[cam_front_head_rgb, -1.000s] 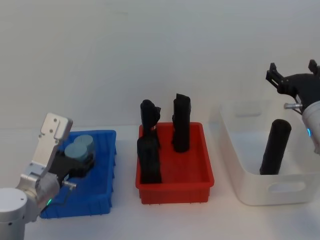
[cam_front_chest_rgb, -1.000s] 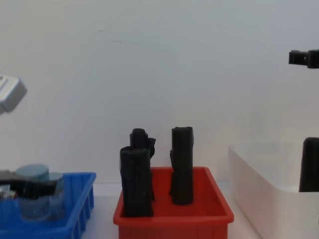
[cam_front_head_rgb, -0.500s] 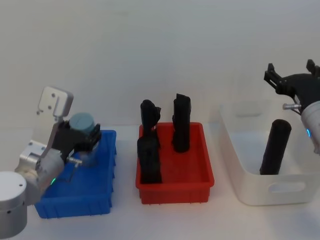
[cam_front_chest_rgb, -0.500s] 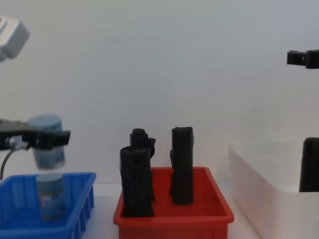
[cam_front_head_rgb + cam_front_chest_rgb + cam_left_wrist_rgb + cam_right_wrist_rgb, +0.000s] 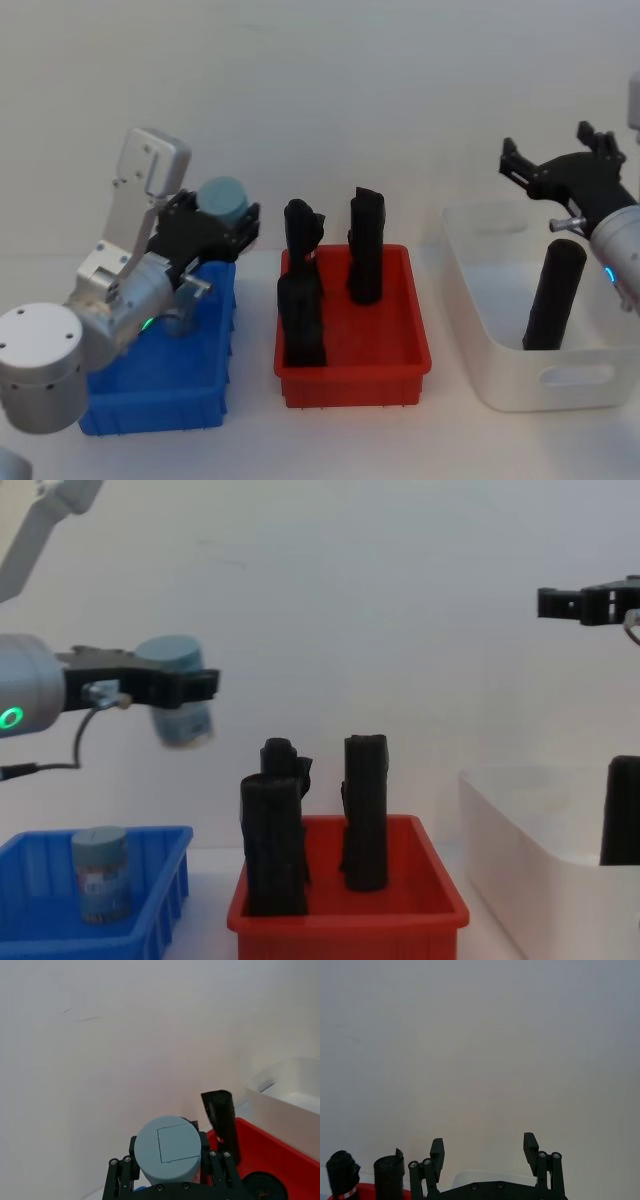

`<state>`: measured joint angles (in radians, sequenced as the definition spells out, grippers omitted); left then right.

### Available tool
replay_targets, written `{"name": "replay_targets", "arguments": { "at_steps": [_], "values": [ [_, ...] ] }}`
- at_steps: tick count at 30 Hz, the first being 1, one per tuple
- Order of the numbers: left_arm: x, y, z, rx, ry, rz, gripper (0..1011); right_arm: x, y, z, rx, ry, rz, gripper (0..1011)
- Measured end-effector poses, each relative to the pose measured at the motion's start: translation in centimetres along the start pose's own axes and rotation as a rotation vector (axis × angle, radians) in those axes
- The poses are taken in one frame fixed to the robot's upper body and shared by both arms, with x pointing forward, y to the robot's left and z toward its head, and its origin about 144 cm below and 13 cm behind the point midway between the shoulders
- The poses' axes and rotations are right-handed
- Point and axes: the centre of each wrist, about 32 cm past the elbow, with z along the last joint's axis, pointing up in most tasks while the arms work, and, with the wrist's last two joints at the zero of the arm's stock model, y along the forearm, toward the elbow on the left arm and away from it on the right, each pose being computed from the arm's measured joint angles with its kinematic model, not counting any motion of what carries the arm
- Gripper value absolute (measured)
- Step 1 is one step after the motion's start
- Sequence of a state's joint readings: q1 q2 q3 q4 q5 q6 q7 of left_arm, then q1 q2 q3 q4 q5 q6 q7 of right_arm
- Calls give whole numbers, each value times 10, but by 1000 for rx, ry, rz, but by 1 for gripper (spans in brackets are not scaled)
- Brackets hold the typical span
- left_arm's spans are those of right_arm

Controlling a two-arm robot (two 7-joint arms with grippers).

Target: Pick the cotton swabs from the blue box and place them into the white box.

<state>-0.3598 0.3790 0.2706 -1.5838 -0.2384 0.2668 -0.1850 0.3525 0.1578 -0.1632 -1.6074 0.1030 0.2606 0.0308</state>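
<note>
Lower left of the chest view: the blue box [image 5: 160, 885] now holds one jar of cotton swabs [image 5: 100, 872], upright and alone. A second ago two jars stood there together with the left gripper down among them.

- Left gripper [image 5: 182, 684] has risen clear of the box and swung rightward. It now sits in the upper left-centre of the chest view, well above the blue rim.
- Its jaws are clenched on the lifted jar [image 5: 181, 716], gripping just under the grey-blue lid. The jar hangs a little tilted.
- In the head view the carried jar [image 5: 222, 195] is above the blue box's [image 5: 170, 390] right edge, near the red bin [image 5: 350, 370].
- In the left wrist view the lid [image 5: 167, 1147] sits squarely between the fingers, so the hold looks secure.

Centre: the black rolls [image 5: 362, 245] in the red bin stand as they did before.

Right: the white box [image 5: 560, 385] holds a leaning black roll [image 5: 555, 295] and no swab jar that I can see. The right gripper [image 5: 553, 150] hovers above the box's back rim, shifted slightly left, with jaws spread and empty.

Judgement: the pick is done and the carry across the red bin is under way. The tall rolls are the obstacle to clear, and one jar is left to fetch.
</note>
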Motion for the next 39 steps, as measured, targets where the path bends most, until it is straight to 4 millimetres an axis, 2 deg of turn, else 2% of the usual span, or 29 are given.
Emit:
{"name": "replay_targets", "arguments": {
  "at_steps": [19, 39],
  "values": [
    [-15, -31, 19, -67, -21, -140, 681, 5, 1, 3, -55, -43, 299, 1001],
    [-13, -56, 36, -127, 5, -220, 682, 3, 16, 8, -99, -189, 613, 1001]
  ]
}}
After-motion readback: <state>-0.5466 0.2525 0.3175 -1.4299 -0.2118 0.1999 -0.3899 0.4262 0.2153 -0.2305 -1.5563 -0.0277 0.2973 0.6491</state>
